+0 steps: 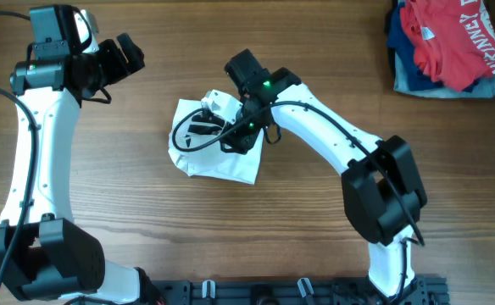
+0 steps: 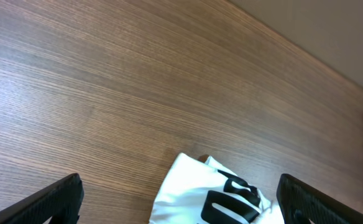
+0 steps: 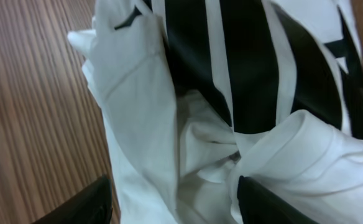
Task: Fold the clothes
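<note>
White thin T-shirt with black block lettering sits mid-bench from overhead, already a rough packet, long axis slanting upper-left to lower-right; edges need tidying. Left wrist: left gripper wide open, empty, shirt well below, off to the side. Right wrist: right gripper part-open over bunched folds, can't tell if it's pinching.

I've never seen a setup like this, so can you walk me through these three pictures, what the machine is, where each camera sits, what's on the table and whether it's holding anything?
These are two robot arms at a wooden table, each ending in a two-finger gripper. One picture looks down from above; the other two come from cameras on each wrist.

From above, the left gripper hangs open over bare wood, holding nothing. The right gripper is down on a crumpled white T-shirt with black lettering. Its wrist view shows the fingers apart astride bunched fabric; whether they grip it is unclear.

In the far corner lies a pile of other clothes: a red garment on blue folded garments.
</note>
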Motion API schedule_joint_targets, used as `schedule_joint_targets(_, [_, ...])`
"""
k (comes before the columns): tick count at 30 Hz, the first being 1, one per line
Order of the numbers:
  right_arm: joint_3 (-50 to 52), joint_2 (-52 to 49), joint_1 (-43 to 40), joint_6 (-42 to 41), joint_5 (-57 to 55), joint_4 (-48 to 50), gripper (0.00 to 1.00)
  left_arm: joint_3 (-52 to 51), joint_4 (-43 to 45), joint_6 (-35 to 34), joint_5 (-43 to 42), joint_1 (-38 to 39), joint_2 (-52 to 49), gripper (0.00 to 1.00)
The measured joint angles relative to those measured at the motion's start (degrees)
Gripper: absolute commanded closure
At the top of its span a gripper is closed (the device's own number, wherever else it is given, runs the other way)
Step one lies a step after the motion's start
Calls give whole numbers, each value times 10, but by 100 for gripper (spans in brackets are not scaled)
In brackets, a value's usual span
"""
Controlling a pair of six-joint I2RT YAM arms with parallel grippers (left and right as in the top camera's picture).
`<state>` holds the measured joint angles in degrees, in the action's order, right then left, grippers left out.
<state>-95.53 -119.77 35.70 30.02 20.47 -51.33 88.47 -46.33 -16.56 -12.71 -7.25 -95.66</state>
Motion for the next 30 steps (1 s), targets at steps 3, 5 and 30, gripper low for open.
schedule_joint_targets(3, [0, -8, 0, 2, -6, 0, 69, 0, 0, 0, 3, 0, 0, 0])
schedule_joint_targets(5, [0, -11, 0, 0, -8, -7, 72, 0, 0, 2, 5, 0, 0, 0])
schedule_joint_targets(30, [-8, -11, -15, -97, 16, -121, 47, 0, -1, 15, 18, 0, 0, 0])
